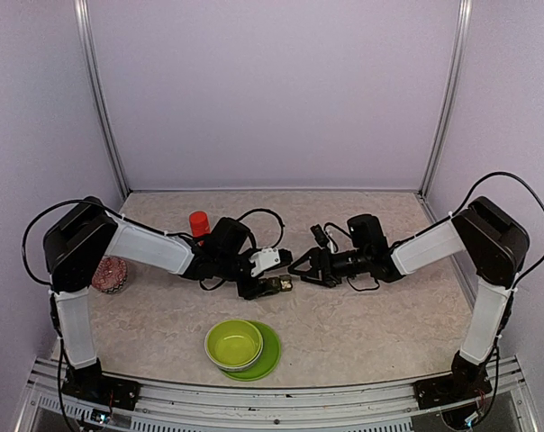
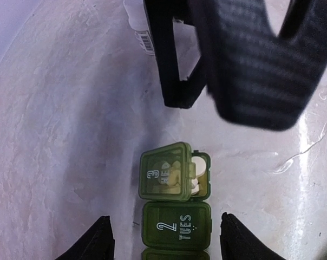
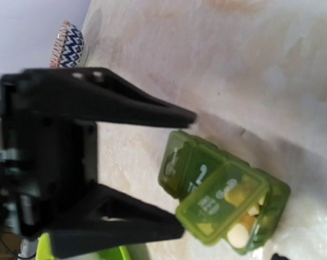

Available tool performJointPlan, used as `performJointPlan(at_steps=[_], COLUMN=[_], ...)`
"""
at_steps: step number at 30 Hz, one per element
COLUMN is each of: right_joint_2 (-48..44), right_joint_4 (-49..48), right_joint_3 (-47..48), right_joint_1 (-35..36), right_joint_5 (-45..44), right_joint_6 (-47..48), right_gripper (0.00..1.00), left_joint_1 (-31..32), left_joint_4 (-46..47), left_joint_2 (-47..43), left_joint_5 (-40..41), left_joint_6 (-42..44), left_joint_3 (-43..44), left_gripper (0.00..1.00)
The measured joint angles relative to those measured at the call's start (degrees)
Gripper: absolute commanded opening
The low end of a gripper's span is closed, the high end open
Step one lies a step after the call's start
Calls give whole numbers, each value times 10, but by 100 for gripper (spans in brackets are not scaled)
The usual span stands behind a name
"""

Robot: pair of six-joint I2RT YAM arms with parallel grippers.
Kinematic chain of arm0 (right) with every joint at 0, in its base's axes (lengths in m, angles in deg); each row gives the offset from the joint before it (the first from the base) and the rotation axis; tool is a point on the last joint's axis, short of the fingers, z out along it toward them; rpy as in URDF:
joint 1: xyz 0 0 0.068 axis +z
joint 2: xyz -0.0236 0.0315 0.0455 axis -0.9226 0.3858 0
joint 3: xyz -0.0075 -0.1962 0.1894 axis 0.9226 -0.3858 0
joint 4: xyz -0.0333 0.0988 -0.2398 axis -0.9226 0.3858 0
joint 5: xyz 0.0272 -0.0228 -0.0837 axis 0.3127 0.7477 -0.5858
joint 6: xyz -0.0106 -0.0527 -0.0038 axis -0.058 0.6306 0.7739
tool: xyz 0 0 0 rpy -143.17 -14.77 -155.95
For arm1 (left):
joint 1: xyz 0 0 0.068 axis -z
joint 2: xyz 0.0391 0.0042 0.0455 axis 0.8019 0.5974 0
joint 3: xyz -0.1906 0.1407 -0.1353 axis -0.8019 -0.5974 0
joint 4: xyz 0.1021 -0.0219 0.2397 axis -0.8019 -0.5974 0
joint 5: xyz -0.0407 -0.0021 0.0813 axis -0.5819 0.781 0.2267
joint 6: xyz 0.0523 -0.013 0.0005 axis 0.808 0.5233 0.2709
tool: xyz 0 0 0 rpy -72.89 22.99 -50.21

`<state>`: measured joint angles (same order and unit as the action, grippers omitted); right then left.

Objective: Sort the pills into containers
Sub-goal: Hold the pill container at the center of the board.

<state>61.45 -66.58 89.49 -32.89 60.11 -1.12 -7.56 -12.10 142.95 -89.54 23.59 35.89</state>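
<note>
The pill box (image 2: 177, 230) lies flat, with the green bowl (image 1: 234, 344) just in front of it. Its end compartment (image 2: 200, 173) holds pills under a half-raised lid (image 2: 164, 174); the next compartment is shut. The left gripper (image 2: 166, 218) straddles the box and the right gripper (image 3: 187, 174) faces its end, both wide and empty; closing that lid likely remains.

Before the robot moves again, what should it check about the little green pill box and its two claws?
1. Pill box flat on table: ok.
2. Lid 3 shut: not ok, ajar, pills showing.
3. Lid 2 shut: ok.
4. Left gripper open, straddling the box: ok.
5. Right gripper open, empty: ok.
6. First compartment shut: cannot tell, mostly out of frame.
</note>
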Motion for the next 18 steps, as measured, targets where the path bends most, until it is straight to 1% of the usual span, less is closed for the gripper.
performJointPlan(at_steps=[8, 11, 18], right_joint_2=[-3, -3, -3], right_joint_4=[0, 0, 0], right_joint_3=[0, -1, -1], right_joint_1=[0, 0, 0], right_joint_5=[0, 0, 0], right_joint_6=[2, 2, 2], right_gripper=[84, 84, 84], left_joint_1=[0, 2, 9], left_joint_4=[-24, -23, -12], left_joint_2=[23, 23, 23], left_joint_5=[15, 20, 24], left_joint_6=[19, 24, 35], left_joint_3=[7, 7, 5], left_gripper=[62, 60, 57])
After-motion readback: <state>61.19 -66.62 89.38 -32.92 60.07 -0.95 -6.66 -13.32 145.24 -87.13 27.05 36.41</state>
